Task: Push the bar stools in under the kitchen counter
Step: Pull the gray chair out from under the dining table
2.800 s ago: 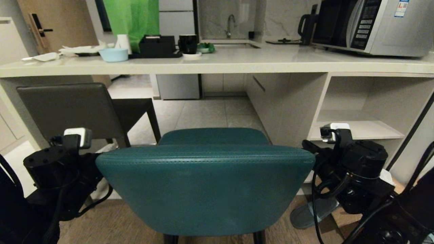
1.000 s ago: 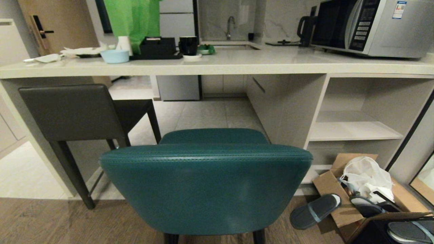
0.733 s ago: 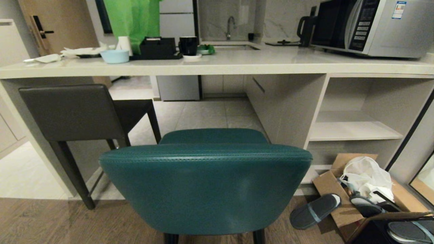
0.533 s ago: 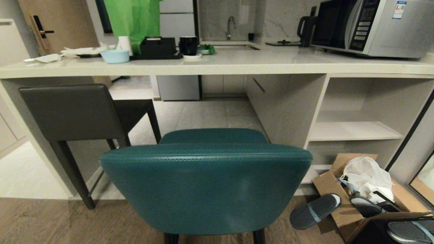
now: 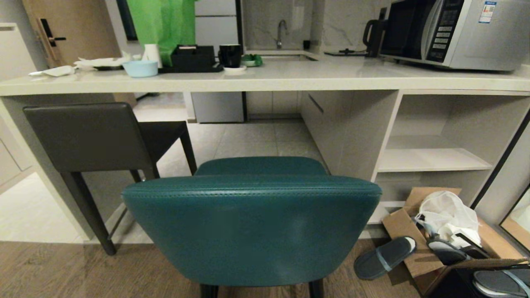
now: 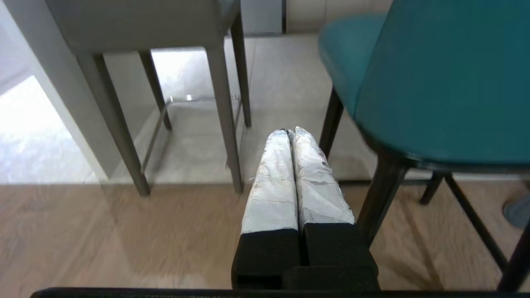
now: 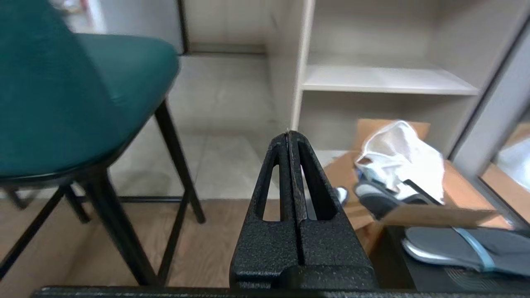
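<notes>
The teal bar stool (image 5: 252,227) stands right in front of me, its rounded back toward me and its seat short of the kitchen counter (image 5: 265,80). The dark grey bar stool (image 5: 89,134) stands to the left, its seat partly under the slab. Neither arm shows in the head view. My left gripper (image 6: 290,131) hangs low and shut, empty, beside the teal stool's (image 6: 434,78) leg. My right gripper (image 7: 288,134) is shut and empty too, low on the other side of the teal stool (image 7: 62,95).
A microwave (image 5: 451,31), a kettle, cups, a blue bowl (image 5: 140,67) and a green bag sit on the counter. On the floor at the right lie a cardboard box (image 5: 434,236) with a white bag and slippers (image 5: 385,256). Open white shelving (image 5: 434,159) is beyond it.
Both arms stood raised beside the teal stool's back in the earliest frame; they have since dropped out of the head view. The stools have stayed where they were.
</notes>
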### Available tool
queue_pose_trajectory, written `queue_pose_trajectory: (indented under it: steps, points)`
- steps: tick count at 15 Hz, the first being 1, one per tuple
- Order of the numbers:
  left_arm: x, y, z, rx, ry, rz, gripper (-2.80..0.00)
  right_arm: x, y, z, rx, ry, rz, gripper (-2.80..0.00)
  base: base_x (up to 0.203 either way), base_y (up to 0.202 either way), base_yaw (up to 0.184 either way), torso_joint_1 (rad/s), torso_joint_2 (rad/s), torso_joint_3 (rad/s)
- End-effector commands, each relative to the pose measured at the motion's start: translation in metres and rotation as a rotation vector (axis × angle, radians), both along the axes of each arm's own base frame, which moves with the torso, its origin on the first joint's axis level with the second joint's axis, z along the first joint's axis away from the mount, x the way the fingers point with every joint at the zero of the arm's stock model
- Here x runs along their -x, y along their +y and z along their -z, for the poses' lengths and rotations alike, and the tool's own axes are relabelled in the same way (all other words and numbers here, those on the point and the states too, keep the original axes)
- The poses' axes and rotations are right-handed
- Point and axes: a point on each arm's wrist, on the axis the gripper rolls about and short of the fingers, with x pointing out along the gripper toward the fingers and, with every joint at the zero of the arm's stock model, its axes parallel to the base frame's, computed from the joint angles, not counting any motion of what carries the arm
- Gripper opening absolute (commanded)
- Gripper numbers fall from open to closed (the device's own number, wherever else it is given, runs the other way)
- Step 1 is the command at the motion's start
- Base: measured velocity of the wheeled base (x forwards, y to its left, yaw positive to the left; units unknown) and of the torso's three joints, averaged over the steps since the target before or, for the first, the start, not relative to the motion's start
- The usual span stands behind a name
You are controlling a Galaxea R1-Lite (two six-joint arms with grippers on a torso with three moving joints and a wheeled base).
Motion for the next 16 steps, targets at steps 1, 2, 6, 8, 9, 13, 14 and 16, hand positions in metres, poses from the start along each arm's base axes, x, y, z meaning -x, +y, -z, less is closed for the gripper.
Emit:
queue_pose_trajectory:
  steps: [1,2,6,8,9,13,14,16]
  points:
    - [-0.0012,0.0,0.0041,0.003,0.018,-0.002,-2.8,-0.0019,0.0003,0.0114,0.027,0.082,-0.014,-2.8,0.0,0.0,0.0,0.0,0.0,0.0]
    - [-0.0012,0.0001,0.0057,0.011,0.033,-0.005,-2.8,-0.0019,0.0008,0.0116,0.053,0.085,-0.033,-2.8,0.0,0.0,0.0,0.0,0.0,0.0]
    - [-0.0012,0.0,0.0055,0.007,0.031,-0.002,-2.8,-0.0019,0.0008,0.0116,0.052,0.084,-0.036,-2.8,0.0,0.0,0.0,0.0,0.0,0.0]
    - [-0.0012,0.0,0.0055,0.008,0.031,-0.002,-2.8,-0.0019,0.0008,0.0116,0.048,0.084,-0.033,-2.8,-0.068,0.0,-0.001,0.006,0.0,-0.001]
    - [-0.0012,0.0,0.0055,0.007,0.031,-0.002,-2.8,-0.0019,0.0008,0.0116,0.048,0.085,-0.035,-2.8,-0.183,0.0,-0.003,0.002,0.01,0.006]
    - [-0.0012,0.0,0.0055,0.006,0.031,-0.002,-2.8,-0.0019,0.0008,0.0116,0.048,0.085,-0.032,-2.8,-0.063,0.0,0.0,-0.005,0.0,0.002]
    - [-0.0012,0.0,0.0055,0.008,0.031,-0.002,-2.8,-0.0019,0.0008,0.0116,0.048,0.085,-0.032,-2.8,0.0,0.0,0.0,0.0,0.0,0.0]
    - [-0.0012,0.0001,0.0055,0.01,0.031,-0.003,-2.8,-0.0019,0.0008,0.0116,0.047,0.084,-0.034,-2.8,0.0,0.0,0.0,0.0,0.0,0.0]
